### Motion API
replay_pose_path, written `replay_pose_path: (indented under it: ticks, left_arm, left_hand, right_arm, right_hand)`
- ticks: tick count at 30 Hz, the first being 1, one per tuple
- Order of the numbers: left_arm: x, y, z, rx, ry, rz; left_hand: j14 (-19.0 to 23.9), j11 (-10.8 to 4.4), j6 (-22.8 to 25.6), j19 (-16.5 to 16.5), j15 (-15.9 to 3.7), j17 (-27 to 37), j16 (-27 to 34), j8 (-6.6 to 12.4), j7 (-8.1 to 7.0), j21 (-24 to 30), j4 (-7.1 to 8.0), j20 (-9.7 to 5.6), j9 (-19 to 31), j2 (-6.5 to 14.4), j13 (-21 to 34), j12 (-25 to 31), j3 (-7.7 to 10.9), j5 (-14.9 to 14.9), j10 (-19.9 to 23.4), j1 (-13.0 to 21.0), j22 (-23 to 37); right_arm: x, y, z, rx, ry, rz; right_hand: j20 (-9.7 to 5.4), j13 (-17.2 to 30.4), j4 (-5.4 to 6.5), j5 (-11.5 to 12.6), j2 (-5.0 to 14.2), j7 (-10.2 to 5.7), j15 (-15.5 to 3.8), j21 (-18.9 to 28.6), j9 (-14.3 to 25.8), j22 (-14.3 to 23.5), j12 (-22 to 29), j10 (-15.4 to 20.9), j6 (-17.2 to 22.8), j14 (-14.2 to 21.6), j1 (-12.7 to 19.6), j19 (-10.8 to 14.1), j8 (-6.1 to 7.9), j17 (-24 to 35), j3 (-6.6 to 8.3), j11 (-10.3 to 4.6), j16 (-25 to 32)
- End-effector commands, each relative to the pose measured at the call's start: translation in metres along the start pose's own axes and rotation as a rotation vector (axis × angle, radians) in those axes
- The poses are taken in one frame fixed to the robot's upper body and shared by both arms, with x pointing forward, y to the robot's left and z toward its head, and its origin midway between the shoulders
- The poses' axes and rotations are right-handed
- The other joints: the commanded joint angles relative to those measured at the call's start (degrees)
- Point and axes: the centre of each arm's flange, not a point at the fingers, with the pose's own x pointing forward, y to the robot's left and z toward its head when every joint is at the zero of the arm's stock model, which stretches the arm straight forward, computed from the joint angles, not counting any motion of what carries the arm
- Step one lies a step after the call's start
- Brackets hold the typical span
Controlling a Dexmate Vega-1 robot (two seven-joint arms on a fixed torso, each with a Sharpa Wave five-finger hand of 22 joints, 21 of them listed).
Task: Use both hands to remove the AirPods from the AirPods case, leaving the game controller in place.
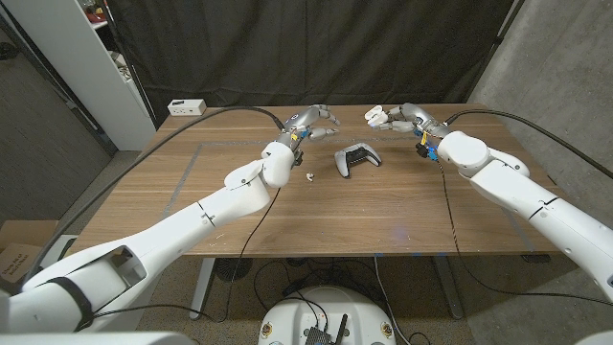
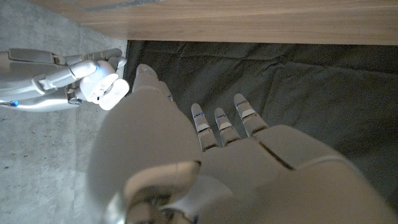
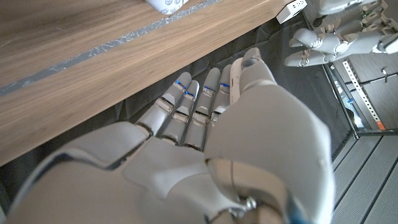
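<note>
Both hands hover above the far half of the wooden table (image 1: 383, 211). My right hand (image 1: 400, 117) pinches a small white AirPods case (image 1: 374, 116), which glows bright between its fingertips in the left wrist view (image 2: 106, 92). My left hand (image 1: 311, 121) faces it a short way off, fingers stretched out and apart, with nothing seen in them (image 2: 217, 124). The grey and black game controller (image 1: 356, 159) lies on the table below and between the hands. A tiny white piece, likely an AirPod (image 1: 308, 176), lies on the wood to the controller's left.
A white power strip (image 1: 187, 106) sits at the table's back left corner. Pale tape lines (image 1: 206, 144) mark the tabletop. A black curtain hangs behind the table, and a white shelf unit (image 1: 86, 57) stands at the left.
</note>
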Motion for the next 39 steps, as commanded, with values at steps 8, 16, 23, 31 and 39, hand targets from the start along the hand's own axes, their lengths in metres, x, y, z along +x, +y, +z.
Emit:
replay_pose_path:
  ticks: [8,16,23,31,39]
  left_arm:
    - [0.012,0.011,0.056,-0.229,-0.356,0.143]
    - [0.021,0.003,0.055,-0.291,-0.349,0.109]
    - [0.029,-0.002,0.057,-0.287,-0.338,0.085]
    - [0.039,-0.006,0.058,-0.278,-0.331,0.052]
    - [0.046,-0.01,0.061,-0.287,-0.351,0.022]
  left_hand:
    - [0.98,-0.74,1.69,0.3,-2.13,0.26,-0.35,0.2,-1.02,0.18,-0.1,0.2,-0.29,0.27,0.13,-0.16,-0.64,0.51,-0.27,-0.65,0.13]
    - [0.69,-0.48,0.93,0.13,-1.66,0.42,-0.52,-0.32,-1.01,0.03,-0.01,0.4,-0.65,0.46,0.16,-0.34,-0.74,0.69,-0.64,-0.89,0.17]
    - [0.36,-0.12,0.67,-0.1,-1.25,0.58,-0.64,-0.59,-0.81,-0.12,0.37,0.71,-1.03,0.27,0.19,-0.52,-1.22,0.89,-1.07,-1.68,0.2]
    - [0.25,-0.06,0.86,-0.17,-1.11,0.71,-0.66,-0.65,-0.43,-0.2,0.71,0.78,-1.42,0.06,0.21,-0.57,-1.72,1.18,-1.17,-2.38,0.23]
    - [0.56,-0.56,2.32,-0.01,-1.22,0.8,-0.55,-0.24,-0.36,-0.17,0.82,0.72,-1.88,0.16,0.24,-0.4,-2.0,1.66,-0.69,-2.54,0.29]
  right_arm:
    - [0.001,-0.002,0.002,0.04,0.003,-0.01]
    - [-0.002,0.002,0.003,0.009,-0.009,-0.021]
    - [-0.002,0.006,0.006,-0.01,-0.028,-0.026]
    - [-0.004,0.005,0.008,-0.021,-0.036,-0.041]
    - [-0.003,0.006,0.012,-0.028,-0.042,-0.042]
  right_hand:
    - [0.72,-0.21,0.08,0.15,0.82,-0.42,-6.68,0.18,13.35,0.11,-1.2,-2.44,5.25,-1.54,0.8,-0.03,0.51,0.71,0.58,0.32,-0.2]
    - [0.81,-0.11,0.04,0.13,0.74,-0.67,-7.05,0.13,13.49,0.12,-1.15,-2.3,5.25,-1.61,0.9,-0.21,0.49,1.02,0.55,-0.12,0.04]
    - [0.88,-0.02,-0.02,0.1,0.59,-0.78,-7.3,0.14,13.37,0.12,-1.03,-2.04,5.58,-1.68,0.99,-0.26,0.47,1.19,0.51,-0.39,0.17]
    - [0.87,0.07,0.0,0.07,0.47,-1.0,-7.45,0.14,13.2,0.13,-0.93,-1.84,5.65,-1.7,0.98,-0.3,0.33,1.37,0.44,-0.41,0.31]
    - [0.89,0.16,-0.02,0.05,0.32,-0.95,-7.39,0.18,13.15,0.13,-0.8,-1.58,5.81,-1.46,1.01,-0.22,0.27,1.38,0.47,-0.49,0.37]
